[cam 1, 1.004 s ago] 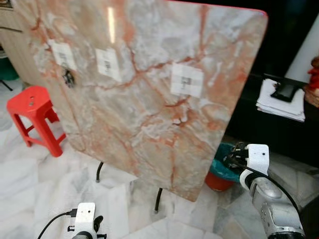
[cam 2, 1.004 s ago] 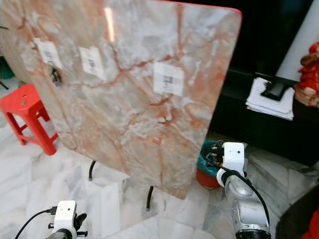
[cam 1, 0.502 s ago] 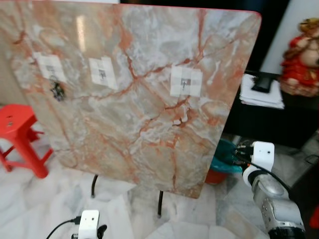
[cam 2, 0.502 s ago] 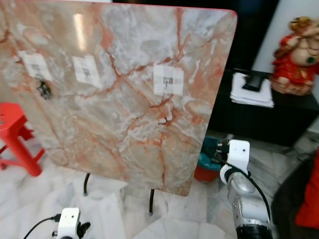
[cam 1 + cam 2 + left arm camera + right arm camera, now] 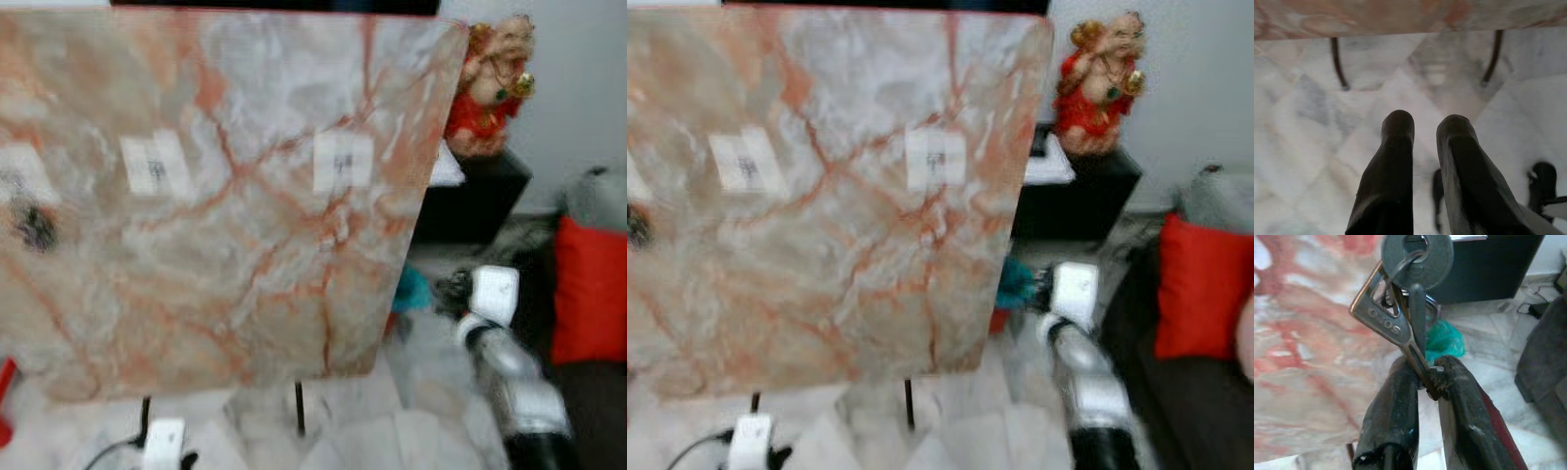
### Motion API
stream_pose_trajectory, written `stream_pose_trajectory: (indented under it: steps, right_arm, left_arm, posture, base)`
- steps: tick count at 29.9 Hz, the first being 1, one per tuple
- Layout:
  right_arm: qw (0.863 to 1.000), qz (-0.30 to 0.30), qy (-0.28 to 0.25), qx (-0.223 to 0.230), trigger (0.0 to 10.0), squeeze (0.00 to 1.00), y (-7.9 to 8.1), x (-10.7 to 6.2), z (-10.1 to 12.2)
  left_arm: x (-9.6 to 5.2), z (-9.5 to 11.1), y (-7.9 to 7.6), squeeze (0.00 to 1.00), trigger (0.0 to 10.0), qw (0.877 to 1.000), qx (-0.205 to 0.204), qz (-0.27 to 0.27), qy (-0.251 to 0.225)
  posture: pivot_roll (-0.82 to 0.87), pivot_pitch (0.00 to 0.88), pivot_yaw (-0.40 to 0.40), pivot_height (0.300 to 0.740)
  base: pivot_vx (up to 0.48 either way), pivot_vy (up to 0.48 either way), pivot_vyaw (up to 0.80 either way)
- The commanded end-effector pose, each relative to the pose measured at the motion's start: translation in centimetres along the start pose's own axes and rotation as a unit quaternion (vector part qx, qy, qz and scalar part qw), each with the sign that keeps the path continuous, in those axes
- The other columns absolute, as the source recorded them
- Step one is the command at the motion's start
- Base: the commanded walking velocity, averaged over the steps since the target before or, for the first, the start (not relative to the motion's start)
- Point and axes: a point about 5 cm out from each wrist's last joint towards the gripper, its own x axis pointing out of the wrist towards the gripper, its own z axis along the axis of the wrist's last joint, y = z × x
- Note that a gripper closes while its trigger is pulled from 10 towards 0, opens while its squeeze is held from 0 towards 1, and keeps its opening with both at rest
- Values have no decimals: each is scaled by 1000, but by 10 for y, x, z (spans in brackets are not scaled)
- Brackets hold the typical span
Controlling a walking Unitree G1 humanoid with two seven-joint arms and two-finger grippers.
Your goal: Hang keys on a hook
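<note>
Pinching the keys (image 5: 1400, 298) tight by one blade, the right gripper (image 5: 1425, 377) holds the ring up free for a hook on the marble board (image 5: 225, 186). The left gripper (image 5: 1422, 132) hangs low, fingers slightly apart.

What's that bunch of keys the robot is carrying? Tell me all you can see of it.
The keys look like silvery metal: a flat key with a triangular head stamped with letters, threaded with a thin wire ring through a round grey disc above it. A second, darker blade hangs behind. The right gripper has its jaws shut on the flat key's blade, so the bunch stands above the black fingers, in front of the marble board.
</note>
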Motion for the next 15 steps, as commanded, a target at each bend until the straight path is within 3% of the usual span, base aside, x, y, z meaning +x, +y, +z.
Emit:
stream_pose_trajectory:
  steps: [1, 6, 12, 15]
  right_arm:
    - [1000, -19, -10, 0, 10000, 0, -10, 2, 7]
    - [1000, -20, -16, 2, 10000, 0, -8, 3, 9]
    - [999, -22, -23, 6, 10000, 0, -7, 4, 11]
    - [999, -20, -29, 6, 10000, 0, -5, 5, 14]
  left_arm:
    - [3, 5, -9, 0, 10000, 1000, -3, -12, -3]
    - [3, 5, -9, 0, 10000, 1000, 0, -15, -1]
    - [2, 1, -8, 0, 10000, 1000, 1, -14, 8]
    - [1, -3, -7, 0, 10000, 1000, 1, -13, 11]
  posture:
    - [95, 0, -25, 740]
    - [96, 0, -21, 740]
    - [97, 0, -18, 740]
    - [100, 0, -18, 740]
  base:
    - [0, 480, -800]
    - [0, 480, -758]
    - [0, 480, 0]
    - [0, 252, 0]
